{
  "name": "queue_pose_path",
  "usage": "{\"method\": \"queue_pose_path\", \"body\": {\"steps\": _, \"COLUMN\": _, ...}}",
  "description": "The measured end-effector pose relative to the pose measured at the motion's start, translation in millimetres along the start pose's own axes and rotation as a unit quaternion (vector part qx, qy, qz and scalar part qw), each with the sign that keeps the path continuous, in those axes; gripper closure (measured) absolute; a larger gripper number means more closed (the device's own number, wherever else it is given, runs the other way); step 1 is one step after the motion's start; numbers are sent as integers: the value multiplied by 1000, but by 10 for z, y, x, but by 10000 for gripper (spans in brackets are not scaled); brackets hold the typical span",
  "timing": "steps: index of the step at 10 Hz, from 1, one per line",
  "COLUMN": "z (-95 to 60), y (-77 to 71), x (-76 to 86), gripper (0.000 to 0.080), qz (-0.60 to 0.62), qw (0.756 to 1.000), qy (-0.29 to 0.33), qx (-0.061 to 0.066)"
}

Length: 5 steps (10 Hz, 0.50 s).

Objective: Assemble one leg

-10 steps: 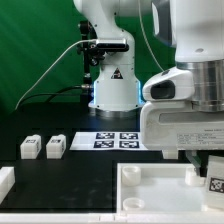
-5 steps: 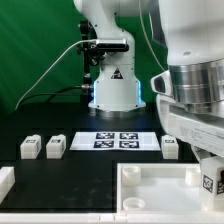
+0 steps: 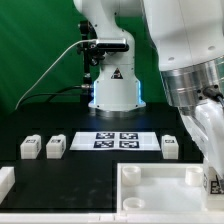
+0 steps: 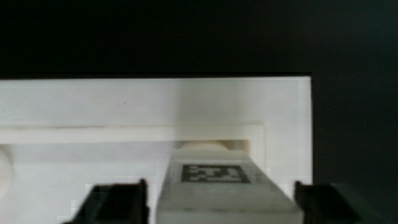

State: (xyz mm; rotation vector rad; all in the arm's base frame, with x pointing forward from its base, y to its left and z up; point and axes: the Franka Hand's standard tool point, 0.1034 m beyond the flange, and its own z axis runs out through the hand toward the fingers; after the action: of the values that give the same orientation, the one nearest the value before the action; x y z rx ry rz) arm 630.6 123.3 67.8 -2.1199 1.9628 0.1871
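My gripper [image 3: 211, 172] is at the exterior view's lower right, over the right end of the large white panel [image 3: 150, 176]. It is opening around a leg [image 3: 216, 184], a small white block with a black-and-white tag. In the wrist view the leg [image 4: 214, 172] stands between my two dark fingers [image 4: 118, 205], and the panel [image 4: 107, 105] lies below it. Three more legs lie on the black table: two at the left [image 3: 30, 147] [image 3: 55, 146] and one to the right of the marker board [image 3: 171, 147].
The marker board [image 3: 118, 140] lies at mid-table in front of the robot's base [image 3: 112, 90]. Another white part [image 3: 5, 181] shows at the lower left edge. The arm's bulk fills the upper right of the exterior view.
The arm has turned in place over the panel's right end. The loose legs and the panel have not moved.
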Motion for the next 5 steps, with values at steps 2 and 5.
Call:
{"method": "queue_pose_path", "body": {"steps": 2, "z": -6, "y": 20, "x": 54, "gripper": 169, "qz": -80, "qw": 997, "qy": -2, "qx": -6}}
{"method": "queue_pose_path", "body": {"steps": 5, "z": -53, "y": -20, "x": 74, "gripper": 151, "qz": -286, "qw": 958, "qy": 15, "qx": -23}}
